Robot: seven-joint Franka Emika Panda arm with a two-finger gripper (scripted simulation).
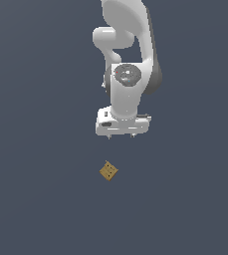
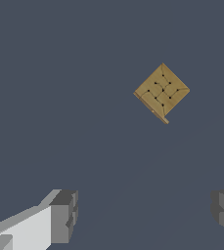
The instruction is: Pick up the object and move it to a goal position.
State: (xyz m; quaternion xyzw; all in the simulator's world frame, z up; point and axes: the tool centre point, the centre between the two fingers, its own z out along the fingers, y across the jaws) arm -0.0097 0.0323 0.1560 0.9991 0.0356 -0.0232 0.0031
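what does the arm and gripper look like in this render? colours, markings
Glossy white arm with rounded links and dark grey bands at the joints. A grey disc with a small red mark sits on the wrist. The gripper is a white boxy hand; its fingers are blocky, grey-tipped. No cables visible.

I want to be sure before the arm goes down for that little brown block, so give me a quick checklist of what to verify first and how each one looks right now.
1. Gripper open: ok, the fingers stand wide apart in the wrist view.
2. Gripper empty: ok, nothing sits between the fingers.
3. Block free to grasp: ok, it lies alone on the dark surface, apart from the gripper.
4. Gripper centred over the block: not ok, the block sits off to one side, beyond the fingers.
5. Fingers square to the block's sides: cannot tell for sure; it looks turned diagonally.
6. Goal position marked: cannot tell, no marker shows.
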